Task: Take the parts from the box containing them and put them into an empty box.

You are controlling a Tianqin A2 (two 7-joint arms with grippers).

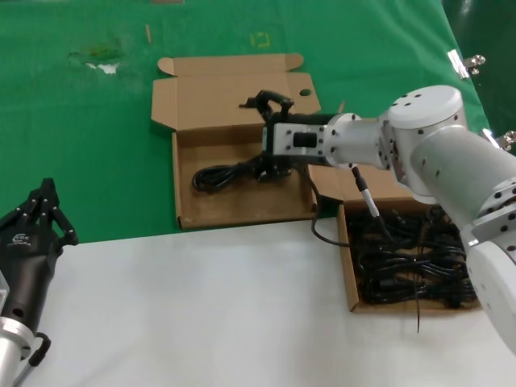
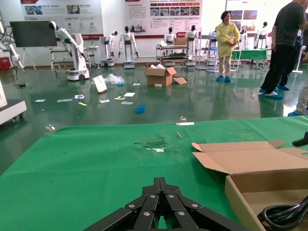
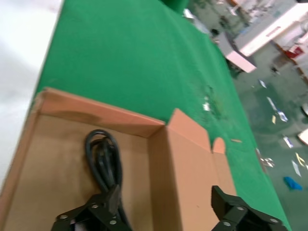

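A: Where is the right end effector (image 1: 270,129)?
B: It reaches over the left cardboard box (image 1: 201,211), fingers spread wide apart, with nothing between them. One black power cord (image 1: 230,175) lies on that box's floor just below it, looped, its bundle running leftward.

A: And the other cords?
B: A tangled pile of black cords (image 1: 411,254) fills the right box (image 1: 348,278), which sits at the near right, partly under the right arm. A thin robot wire (image 1: 367,197) with a silver plug hangs over it.

A: The left end effector (image 1: 32,218)?
B: Parked at the near left over the green cloth, well away from both boxes; its black fingers look pressed together.
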